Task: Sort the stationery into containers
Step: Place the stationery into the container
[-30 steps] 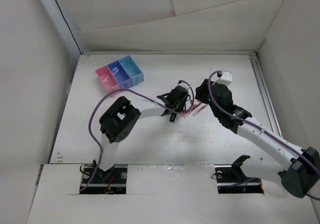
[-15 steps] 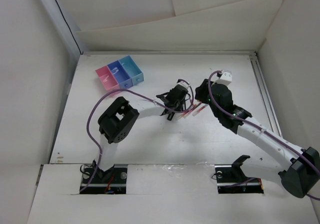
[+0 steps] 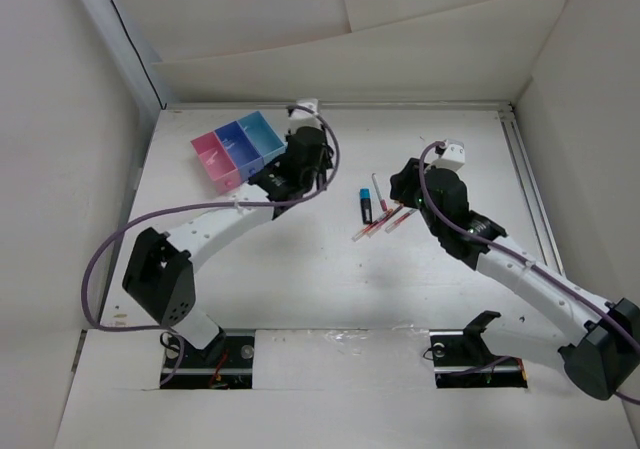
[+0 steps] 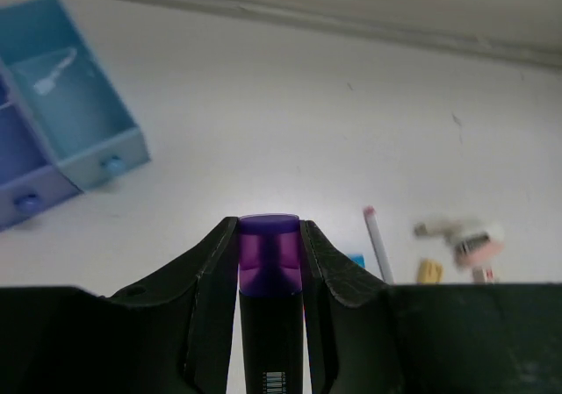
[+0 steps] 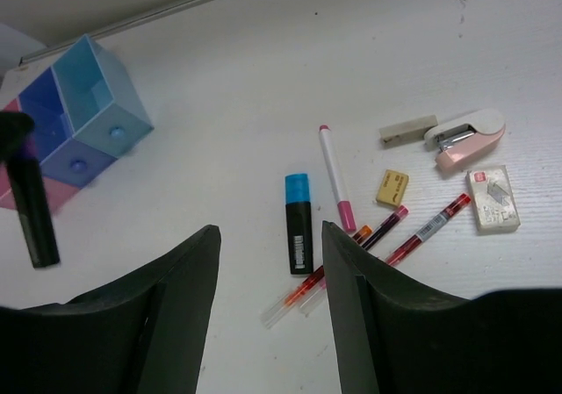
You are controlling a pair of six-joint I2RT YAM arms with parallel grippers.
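Observation:
My left gripper (image 4: 270,229) is shut on a black marker with a purple cap (image 4: 270,267), held off the table just right of the containers (image 3: 240,147). These are three joined boxes: pink (image 3: 213,159), purple-blue (image 3: 236,144) and light blue (image 3: 262,134). In the top view this gripper (image 3: 290,181) hangs beside the light blue box. The rest of the stationery lies mid-table: a blue-capped marker (image 5: 298,223), a white and pink pen (image 5: 335,175), red pens (image 5: 430,227) and a yellow eraser (image 5: 392,187). My right gripper (image 5: 270,240) hovers open above them, holding nothing.
A pink stapler (image 5: 465,136), a grey eraser (image 5: 408,129) and a white eraser (image 5: 496,198) lie at the right of the pile. A small white item (image 4: 54,69) sits in the light blue box. White walls enclose the table on three sides.
The left arm has swung from the pile up and left to the containers, carrying the purple-capped marker. The blue-capped marker now lies uncovered. The right arm has stayed put.

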